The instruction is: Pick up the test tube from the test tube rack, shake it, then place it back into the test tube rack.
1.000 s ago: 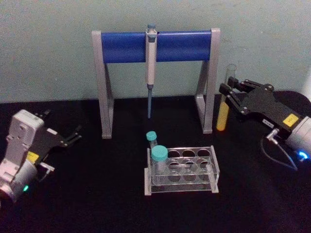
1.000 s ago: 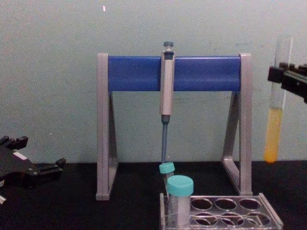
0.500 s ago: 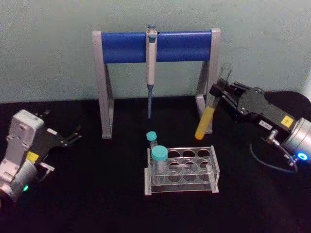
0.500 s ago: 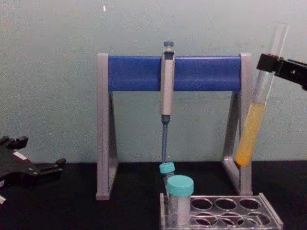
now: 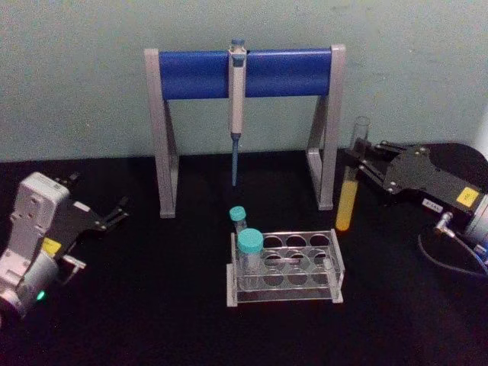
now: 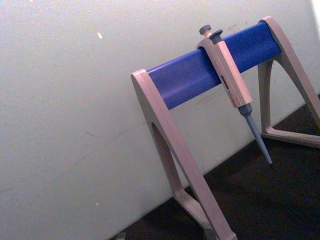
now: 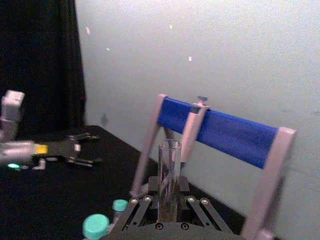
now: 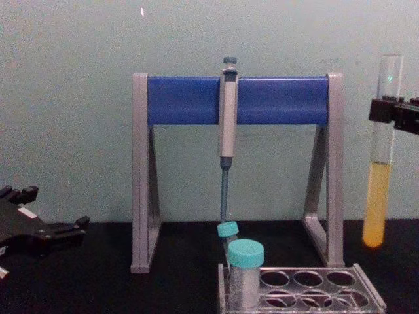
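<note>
The test tube (image 5: 347, 206) stands straight up and down now. Half a second ago it was leaning, with its round bottom swung out toward 9 o'clock, close to the leg of the pipette stand (image 5: 244, 72). A second ago it was straight too, but farther back. So I see one full swing: straight, tipped, straight again. I think that is the shaking part of the job, and it looks like it is going on or nearly done.

My right gripper (image 5: 356, 162) pinches the glass near the top, above the liquid, and the open mouth of the tube pokes up past the fingers. The yellow-orange liquid sits in the bottom part and none has spilled that I can see.

The tube is at about 2 o'clock from the test tube rack (image 5: 335, 259), near it but off to the side. It is not in any hole. It hangs about as high as it did a second ago, so it is not yet coming down toward the rack.

The rack sits on the black counter (image 5: 152, 305) with two teal-capped tubes (image 5: 250, 244) at its 9 o'clock end. The holes at the 3 o'clock end are free, and those are closest to my tube.

My left gripper (image 8: 57, 209) rests over at 9 o'clock with its fingers spread, holding nothing. It has not moved.

What is left is to bring the tube over a free hole and lower it in.
</note>
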Tool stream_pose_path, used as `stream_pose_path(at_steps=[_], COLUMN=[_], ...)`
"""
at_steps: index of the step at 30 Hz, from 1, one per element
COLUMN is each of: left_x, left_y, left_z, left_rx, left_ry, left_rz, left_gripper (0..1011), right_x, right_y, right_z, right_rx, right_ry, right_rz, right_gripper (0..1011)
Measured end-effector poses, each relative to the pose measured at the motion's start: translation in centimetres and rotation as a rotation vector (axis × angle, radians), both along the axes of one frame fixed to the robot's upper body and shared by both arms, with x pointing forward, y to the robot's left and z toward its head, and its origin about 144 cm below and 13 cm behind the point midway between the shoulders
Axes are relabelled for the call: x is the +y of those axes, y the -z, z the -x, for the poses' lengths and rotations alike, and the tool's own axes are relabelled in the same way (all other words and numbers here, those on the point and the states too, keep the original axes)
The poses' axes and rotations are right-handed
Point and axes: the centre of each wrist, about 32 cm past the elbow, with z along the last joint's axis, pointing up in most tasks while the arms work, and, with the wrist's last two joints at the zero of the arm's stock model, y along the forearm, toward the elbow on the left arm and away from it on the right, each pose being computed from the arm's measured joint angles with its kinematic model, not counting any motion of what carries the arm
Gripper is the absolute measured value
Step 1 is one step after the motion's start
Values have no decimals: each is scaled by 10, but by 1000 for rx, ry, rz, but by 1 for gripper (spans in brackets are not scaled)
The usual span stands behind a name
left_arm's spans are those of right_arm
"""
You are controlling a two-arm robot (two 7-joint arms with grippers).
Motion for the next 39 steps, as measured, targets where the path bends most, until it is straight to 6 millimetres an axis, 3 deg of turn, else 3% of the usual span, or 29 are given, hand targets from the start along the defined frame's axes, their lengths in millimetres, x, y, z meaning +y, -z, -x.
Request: stream_pose_path(at_steps=[14, 30, 39], left_x=[0, 0, 0], left_y=[0, 0, 0], left_z=[0, 0, 0], left_rx=[0, 0, 0], left_ry=[0, 0, 0], left_rz=[0, 0, 0], left_gripper=[1001, 1001, 1001], right_x=[13, 21, 14], right_y=[7, 16, 11], right_z=[-4, -17, -13], right_rx=[-77, -23, -3], right_ry=[91, -84, -119], right_rz=[-38, -135, -72], right_gripper=[232, 232, 233])
